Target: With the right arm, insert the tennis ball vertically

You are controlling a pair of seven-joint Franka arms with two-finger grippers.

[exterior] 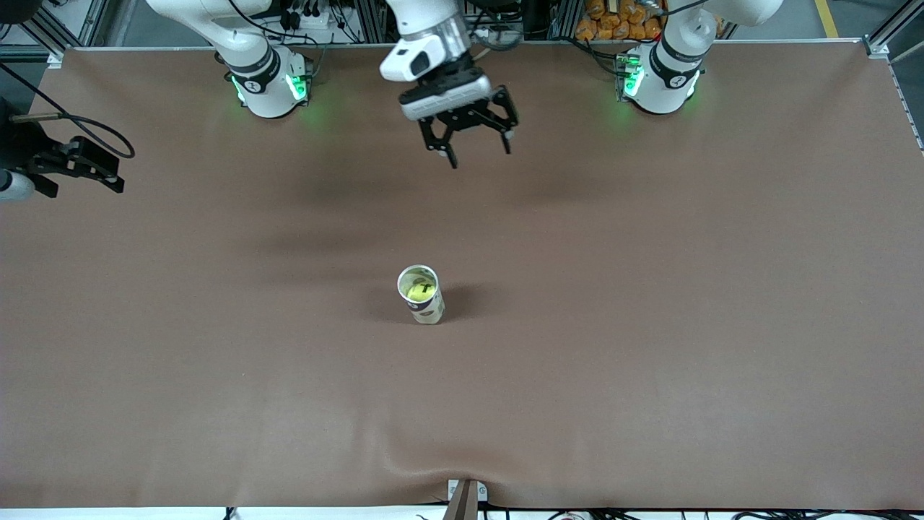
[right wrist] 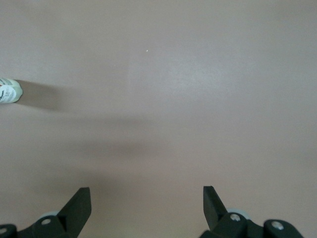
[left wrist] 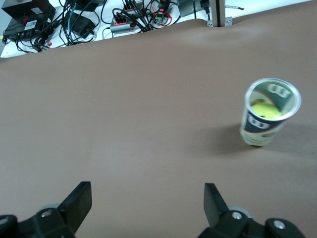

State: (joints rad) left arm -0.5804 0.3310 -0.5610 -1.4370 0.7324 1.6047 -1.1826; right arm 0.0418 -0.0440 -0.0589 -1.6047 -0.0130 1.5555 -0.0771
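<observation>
Currently sitting inside the can (exterior: 427, 309): tennis ball (exterior: 421, 292), fuzzy yellow-green, visible through the round open mouth; standing upright at mid-table, showing a cylindrical wall with a dark printed label band; resting on the table (exterior: 650, 325), covered in a matte brown sheet, slightly rippled at the edge nearest the front camera. Hovering over the right arm's end of the table, well apart from the can: right gripper (exterior: 79, 180), black angular fingers spread wide, holding nothing. Hanging over bare table near the bases: left gripper (exterior: 480, 155), fingers likewise gaping wide, gripping nothing.
</observation>
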